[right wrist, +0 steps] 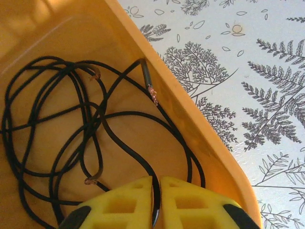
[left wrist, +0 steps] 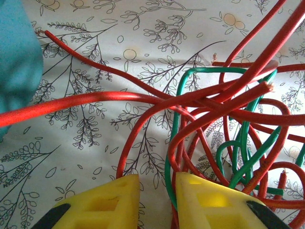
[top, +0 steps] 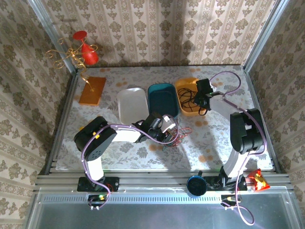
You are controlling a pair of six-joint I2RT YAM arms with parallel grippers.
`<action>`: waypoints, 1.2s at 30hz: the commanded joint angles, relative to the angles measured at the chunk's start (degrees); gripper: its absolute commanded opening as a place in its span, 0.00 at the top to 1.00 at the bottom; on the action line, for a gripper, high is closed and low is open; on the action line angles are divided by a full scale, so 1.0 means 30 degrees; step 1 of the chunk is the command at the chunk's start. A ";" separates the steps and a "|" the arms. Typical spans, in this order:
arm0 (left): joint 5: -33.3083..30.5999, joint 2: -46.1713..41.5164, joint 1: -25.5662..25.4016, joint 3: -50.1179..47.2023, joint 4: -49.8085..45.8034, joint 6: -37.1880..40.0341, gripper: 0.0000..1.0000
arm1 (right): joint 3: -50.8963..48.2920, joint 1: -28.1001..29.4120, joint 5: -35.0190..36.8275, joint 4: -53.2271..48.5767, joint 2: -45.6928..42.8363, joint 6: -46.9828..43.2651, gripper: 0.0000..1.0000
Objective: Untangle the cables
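- Sitting low over the red and green tangle (left wrist: 214, 119) with the left gripper (left wrist: 157, 179), fingers a bit apart, nothing pinched
- Tangle just ahead and to the right of those fingers, on the table (left wrist: 86, 157) beside the teal tray (left wrist: 16, 62)
- Long red strand (left wrist: 71, 102) lying across, left to right, into the knot
- Over the black cable (right wrist: 71, 119) in the orange tray (right wrist: 190, 109) with the right gripper (right wrist: 156, 183)
- Almost closed there, one black strand in the thin gap; cannot tell if squeezed or loose
- Much nearer the tangle on the left side, but the right arm is the one moving
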 commanded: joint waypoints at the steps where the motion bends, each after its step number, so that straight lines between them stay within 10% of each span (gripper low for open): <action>1: -0.0443 0.0627 -0.0176 -0.0292 -0.2532 0.0593 0.74 | -0.0053 0.0068 0.0360 0.0018 -0.1716 -0.0629 0.73; 11: -0.0406 0.0642 -0.0204 -0.0299 -0.2368 0.0572 0.74 | -0.1495 0.0114 0.1373 -0.1060 -0.5811 -0.1584 0.56; 23: -0.0262 0.0627 -0.0206 -0.0402 -0.2054 0.0683 0.73 | -0.7972 0.3885 -0.8715 -0.2029 -1.0561 -0.3700 0.52; 36: -0.0318 0.0686 -0.0234 -0.0255 -0.2237 0.0683 0.73 | -0.7919 0.4505 -0.8028 -0.3442 -0.9422 -0.5530 0.38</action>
